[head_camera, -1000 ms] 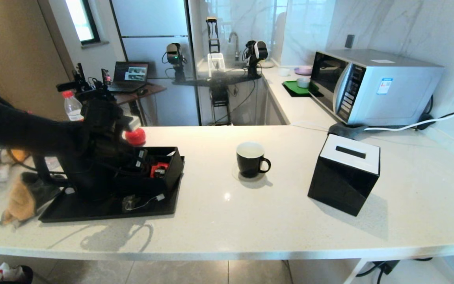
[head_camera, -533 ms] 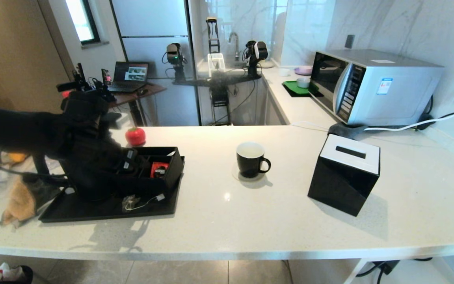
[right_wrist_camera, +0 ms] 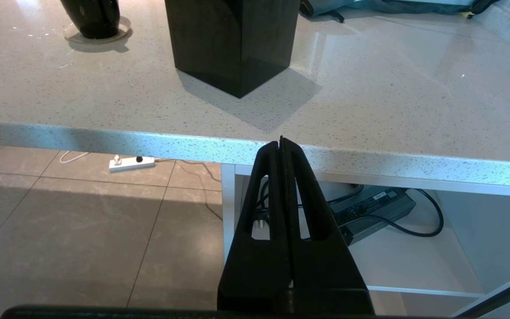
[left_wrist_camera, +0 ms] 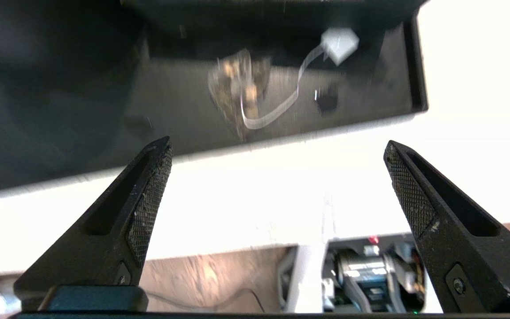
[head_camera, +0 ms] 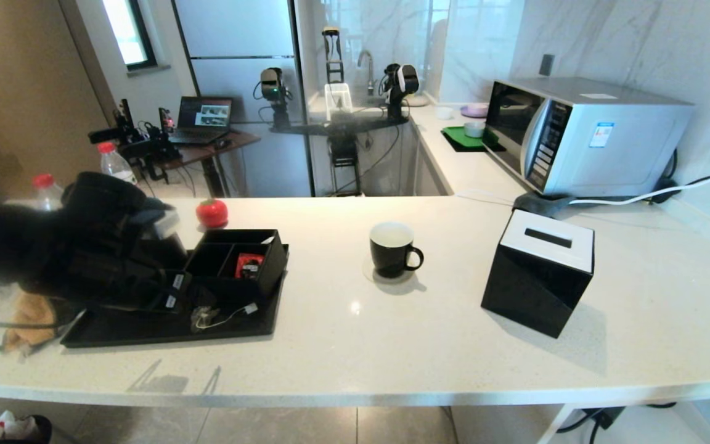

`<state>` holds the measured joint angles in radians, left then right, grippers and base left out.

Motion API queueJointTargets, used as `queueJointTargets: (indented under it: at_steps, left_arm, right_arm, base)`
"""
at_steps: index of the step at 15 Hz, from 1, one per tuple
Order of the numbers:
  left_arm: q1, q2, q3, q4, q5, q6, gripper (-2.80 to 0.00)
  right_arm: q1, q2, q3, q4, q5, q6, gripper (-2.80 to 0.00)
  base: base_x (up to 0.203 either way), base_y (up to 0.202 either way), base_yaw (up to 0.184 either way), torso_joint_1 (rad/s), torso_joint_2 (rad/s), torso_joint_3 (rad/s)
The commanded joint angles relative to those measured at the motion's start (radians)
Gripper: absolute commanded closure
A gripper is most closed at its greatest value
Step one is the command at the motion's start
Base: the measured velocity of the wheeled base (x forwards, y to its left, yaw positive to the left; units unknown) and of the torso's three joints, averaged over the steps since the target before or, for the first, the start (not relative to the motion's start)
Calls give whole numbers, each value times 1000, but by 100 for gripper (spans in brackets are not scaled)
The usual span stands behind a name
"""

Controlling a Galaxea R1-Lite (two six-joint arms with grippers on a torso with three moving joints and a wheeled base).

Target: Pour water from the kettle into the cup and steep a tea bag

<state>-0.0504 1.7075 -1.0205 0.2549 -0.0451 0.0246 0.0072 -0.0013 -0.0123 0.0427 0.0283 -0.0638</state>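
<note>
Glossy black cup (head_camera: 392, 250) – speckled stone-look counter (head_camera: 429, 345), matt black tray (head_camera: 145, 330)

So the left pincer (head_camera: 167, 295) pulled back toward the near-left of the tray (head_camera: 250, 330), now by the tea bag (head_camera: 206, 317). That uncovered the divided box (head_camera: 241, 262) and both bottles (head_camera: 111, 163) behind. Its shadow on the tabletop (head_camera: 392, 345) shrank too.

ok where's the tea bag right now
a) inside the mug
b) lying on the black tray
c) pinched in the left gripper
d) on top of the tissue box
b: the tea bag lies on the black tray with its string and tag trailing beside it, while the open left gripper is apart from it with nothing between its fingers.
</note>
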Motion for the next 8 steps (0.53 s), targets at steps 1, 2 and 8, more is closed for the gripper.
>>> queueJointTargets:
  at_steps: [1, 2, 8]
  left_arm:
    - [0, -6, 36, -2, -1, -8, -280]
    - [1, 6, 46, -5, -1, -11, -280]
    - [37, 124, 53, -96, 0, -11, -280]
  right_arm:
    - [0, 1, 0, 0, 1, -1, 0]
    - [0, 1, 0, 0, 1, -1, 0]
    - [0, 1, 0, 0, 1, -1, 0]
  base:
    - [0, 0, 0, 0, 0, 0]
    - [0, 0, 0, 0, 0, 0]
    - [0, 0, 0, 0, 0, 0]
